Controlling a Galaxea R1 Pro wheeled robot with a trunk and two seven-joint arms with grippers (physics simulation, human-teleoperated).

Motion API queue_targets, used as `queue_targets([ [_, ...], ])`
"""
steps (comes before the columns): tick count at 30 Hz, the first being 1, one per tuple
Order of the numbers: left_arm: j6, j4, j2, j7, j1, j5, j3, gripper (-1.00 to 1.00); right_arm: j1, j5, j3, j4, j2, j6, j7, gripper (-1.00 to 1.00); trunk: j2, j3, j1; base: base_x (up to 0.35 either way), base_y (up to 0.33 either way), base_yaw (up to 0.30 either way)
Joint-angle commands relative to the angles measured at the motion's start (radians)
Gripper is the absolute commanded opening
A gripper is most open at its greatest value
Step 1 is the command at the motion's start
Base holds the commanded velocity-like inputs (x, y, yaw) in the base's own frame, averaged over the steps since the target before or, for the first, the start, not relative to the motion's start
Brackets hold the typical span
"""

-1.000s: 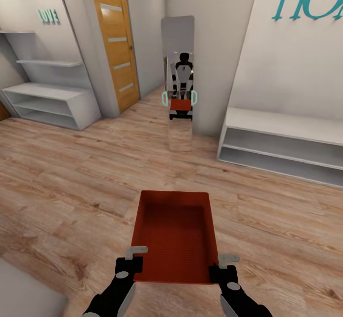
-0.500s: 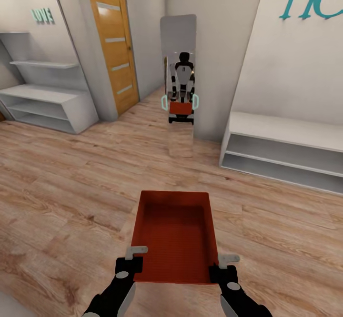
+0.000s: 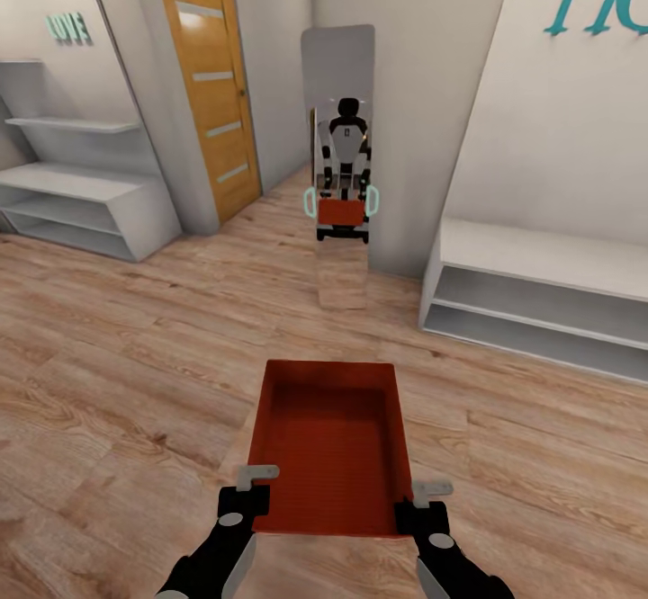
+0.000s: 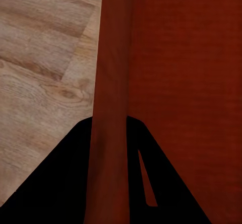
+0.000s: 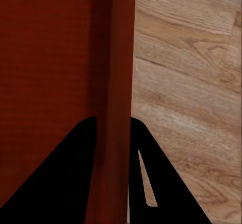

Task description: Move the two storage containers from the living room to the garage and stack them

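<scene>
Between our two arms: the orange-red storage container (image 3: 331, 442), carried level above the wood-plank floor (image 3: 117, 356).
Left gripper (image 3: 250, 489): jaws clamped on the container's left wall.
Right gripper (image 3: 423, 502): jaws clamped on its right wall.
Change: we have rolled forward; the mirror (image 3: 340, 145) and white shelf (image 3: 540, 298) sit slightly closer, our grip unchanged.

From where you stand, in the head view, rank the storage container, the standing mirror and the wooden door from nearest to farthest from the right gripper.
1. Storage container: its right wall is pinched in the right gripper.
2. Standing mirror: straight ahead, against the wall corner.
3. Wooden door: ahead to the left, beyond the mirror's side.
</scene>
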State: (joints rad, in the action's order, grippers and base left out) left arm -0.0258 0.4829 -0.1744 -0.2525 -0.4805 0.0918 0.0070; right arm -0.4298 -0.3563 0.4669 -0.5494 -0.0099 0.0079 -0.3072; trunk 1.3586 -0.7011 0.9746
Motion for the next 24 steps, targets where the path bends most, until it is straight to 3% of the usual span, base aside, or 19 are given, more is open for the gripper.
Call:
queue_targets([
  [1,-0.003,-0.049,0.000,0.027,0.000,0.011,-0.018,-1.00,-0.003,0.003,0.007,-0.004,-0.034,0.001,-0.001,-1.00,0.000,-0.001,0.001,0.336,0.000,0.000],
  [18,-0.003,-0.049,0.000,0.027,0.000,0.011,-0.018,-1.00,-0.003,0.003,0.007,-0.004,-0.033,0.001,-0.003,-1.00,0.000,-0.001,0.001,0.336,0.000,0.002],
  [24,-0.003,-0.049,0.000,0.026,0.000,0.011,-0.018,-1.00,-0.003,0.002,0.007,-0.004,-0.033,0.000,-0.010,-1.00,0.000,-0.001,0.001,0.336,0.000,0.198],
])
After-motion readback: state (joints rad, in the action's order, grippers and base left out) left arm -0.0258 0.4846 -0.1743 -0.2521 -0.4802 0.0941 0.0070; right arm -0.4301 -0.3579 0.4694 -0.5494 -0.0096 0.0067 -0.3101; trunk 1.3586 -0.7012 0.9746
